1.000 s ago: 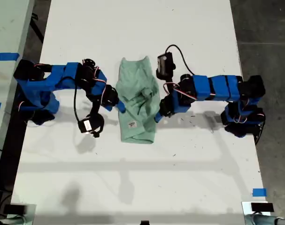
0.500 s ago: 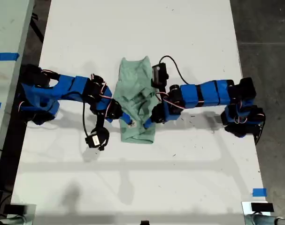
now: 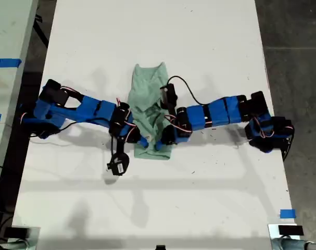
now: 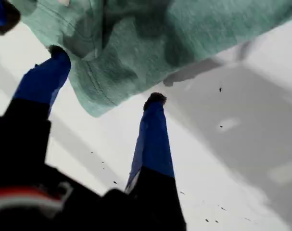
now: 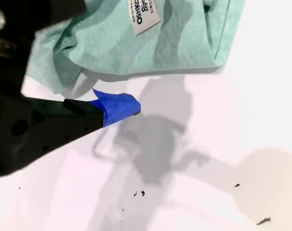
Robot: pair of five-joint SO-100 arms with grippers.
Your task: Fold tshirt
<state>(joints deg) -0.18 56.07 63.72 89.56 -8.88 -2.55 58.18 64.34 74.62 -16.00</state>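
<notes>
The pale mint-green tshirt (image 3: 149,88) lies lengthwise at the table's middle, its lower half bunched between the two arms. My first gripper (image 3: 161,144), on the arm from the exterior view's right, sits at the shirt's lower edge. It is open (image 4: 107,74), with a hemmed corner of the tshirt (image 4: 136,53) lying on the table below its blue fingertips (image 4: 154,103). My second gripper (image 3: 141,141), on the arm from the exterior view's left, is open at the opposite side. One blue fingertip (image 5: 119,107) rests on the table just below the tshirt (image 5: 174,43) and its white label (image 5: 145,13).
White table (image 3: 163,208) with dark floor past its edge at the exterior view's right. A blue tape mark (image 3: 287,213) sits near the exterior view's lower right. The second arm's camera (image 3: 116,166) hangs beside the shirt. Another taped surface (image 3: 4,62) borders the exterior view's left.
Both grippers moved toward the exterior view's bottom edge and closer together, the shirt staying where it lay. The label seen half a second ago is now covered in the exterior view.
</notes>
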